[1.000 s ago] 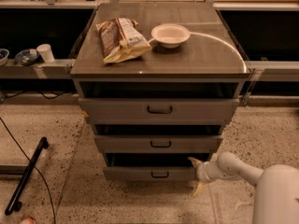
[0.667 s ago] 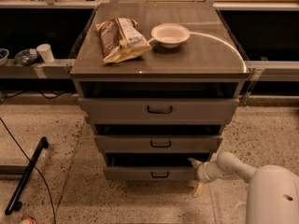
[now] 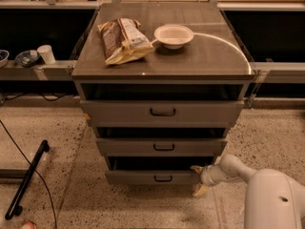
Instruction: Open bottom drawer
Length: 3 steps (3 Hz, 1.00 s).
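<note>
The bottom drawer [image 3: 143, 177] is the lowest of three stacked grey drawers under a grey counter. Its flat front carries a small black bracket handle [image 3: 163, 178]. A dark gap shows above its front. My gripper [image 3: 198, 179] sits at the right end of this drawer front, at the end of a white arm [image 3: 238, 170] that reaches in from the lower right. One pale finger [image 3: 196, 168] lies at the drawer's top right corner, the other [image 3: 199, 191] hangs below it. The middle drawer [image 3: 162, 147] and the top drawer [image 3: 162, 112] are above.
On the counter top [image 3: 200, 61] lie a brown snack bag [image 3: 121, 39] and a white bowl [image 3: 173, 35]. A side shelf [image 3: 52, 70] at left holds a white cup [image 3: 46, 54] and a bowl [image 3: 25, 57]. A black bar [image 3: 26, 178] and a cable lie on the speckled floor at left.
The white arm's body has shifted slightly left in the lower right. The gripper stays at the bottom drawer's right end and the drawers look the same.
</note>
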Each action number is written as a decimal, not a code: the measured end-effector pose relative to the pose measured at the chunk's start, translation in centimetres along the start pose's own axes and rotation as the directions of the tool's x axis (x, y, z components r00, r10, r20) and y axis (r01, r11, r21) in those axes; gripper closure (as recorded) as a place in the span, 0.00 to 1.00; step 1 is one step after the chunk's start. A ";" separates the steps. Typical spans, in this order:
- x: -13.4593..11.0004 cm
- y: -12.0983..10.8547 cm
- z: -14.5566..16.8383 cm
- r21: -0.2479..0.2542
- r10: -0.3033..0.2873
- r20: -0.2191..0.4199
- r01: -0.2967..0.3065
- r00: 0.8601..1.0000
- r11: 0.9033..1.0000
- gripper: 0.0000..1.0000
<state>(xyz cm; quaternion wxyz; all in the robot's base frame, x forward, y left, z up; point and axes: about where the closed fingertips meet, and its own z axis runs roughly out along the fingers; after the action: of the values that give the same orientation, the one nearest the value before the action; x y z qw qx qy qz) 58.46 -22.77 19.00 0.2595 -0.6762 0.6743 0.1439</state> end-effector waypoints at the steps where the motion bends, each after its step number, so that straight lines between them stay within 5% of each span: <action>1: 0.0 0.0 0.0 0.000 0.000 0.000 0.000 1.000 1.000 0.43; 3: 0.2 0.3 0.2 -0.028 0.011 0.012 -0.011 1.000 1.000 0.32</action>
<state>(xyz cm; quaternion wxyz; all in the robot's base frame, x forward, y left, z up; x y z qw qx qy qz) 58.25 -22.84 18.64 0.2533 -0.6751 0.6745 0.1586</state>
